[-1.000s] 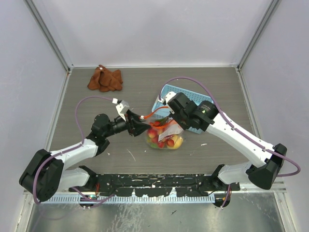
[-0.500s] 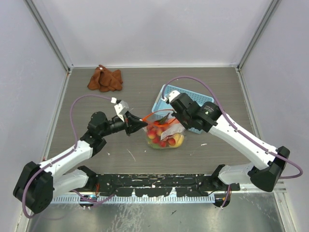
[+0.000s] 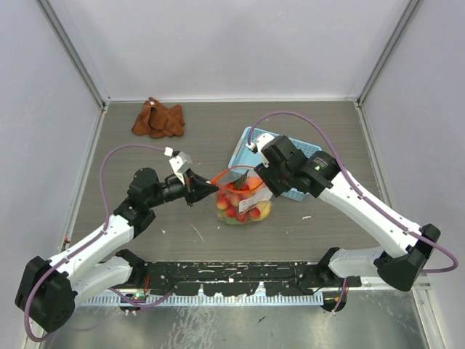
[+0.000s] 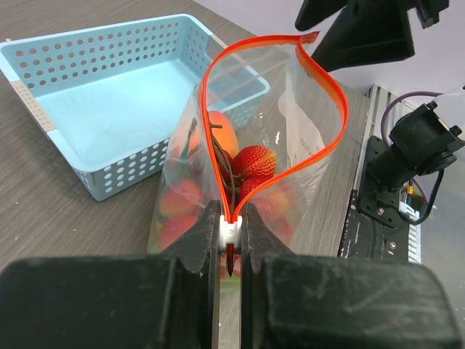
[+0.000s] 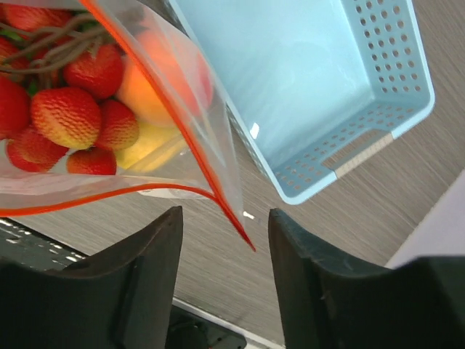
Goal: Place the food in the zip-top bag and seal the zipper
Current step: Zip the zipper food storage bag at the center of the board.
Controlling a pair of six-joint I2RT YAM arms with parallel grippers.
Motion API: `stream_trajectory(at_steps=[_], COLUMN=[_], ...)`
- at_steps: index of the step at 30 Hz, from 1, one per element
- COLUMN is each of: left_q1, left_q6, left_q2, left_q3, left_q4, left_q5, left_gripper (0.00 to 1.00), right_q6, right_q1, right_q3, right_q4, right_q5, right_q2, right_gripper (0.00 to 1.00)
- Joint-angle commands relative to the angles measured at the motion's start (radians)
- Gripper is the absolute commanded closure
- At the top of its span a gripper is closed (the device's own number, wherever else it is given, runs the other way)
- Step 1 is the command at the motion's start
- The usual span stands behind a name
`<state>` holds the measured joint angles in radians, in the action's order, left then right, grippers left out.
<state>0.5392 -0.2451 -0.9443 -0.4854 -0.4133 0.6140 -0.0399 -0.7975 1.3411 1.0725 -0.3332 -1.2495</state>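
The left pincer (image 4: 229,218) was closed on the white slider (image 4: 229,234) at the near end of the zipper (image 4: 332,94). The fruits (image 4: 254,161) were already seen inside the bag (image 4: 298,138), beside the blue basket (image 4: 43,109). The mouth was found wide open, and the right pincer (image 5: 225,229) was spread around its far corner. Only the sealing was judged to be left.

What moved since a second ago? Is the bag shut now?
The left fingers, shut on the white slider, pulled a little to the left, and the right fingers opened. The bag slid slightly left, and its orange zipper is an open loop, not shut. The fruit stayed inside the bag; the blue basket and brown cloth did not move.
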Motion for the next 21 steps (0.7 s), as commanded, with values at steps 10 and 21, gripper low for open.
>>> stream_trajectory(at_steps=[10,21], left_q1=[-0.001,0.001], left_q6=[0.105,0.148], left_q2=[0.05,0.07], left_q3=[-0.196,-0.234], left_q4=[0.276,0.343], left_q5=[-0.011,0.017], left_gripper=[1.0,1.0], right_q6=[-0.125,-0.324], right_q1=[0.002,-0.002], right_q3=[0.179,0.222], right_q4=[-0.129,-0.319], right_q5=[0.463,0.711], right_q2=[0.01,-0.1], right_gripper=[0.03,0.0])
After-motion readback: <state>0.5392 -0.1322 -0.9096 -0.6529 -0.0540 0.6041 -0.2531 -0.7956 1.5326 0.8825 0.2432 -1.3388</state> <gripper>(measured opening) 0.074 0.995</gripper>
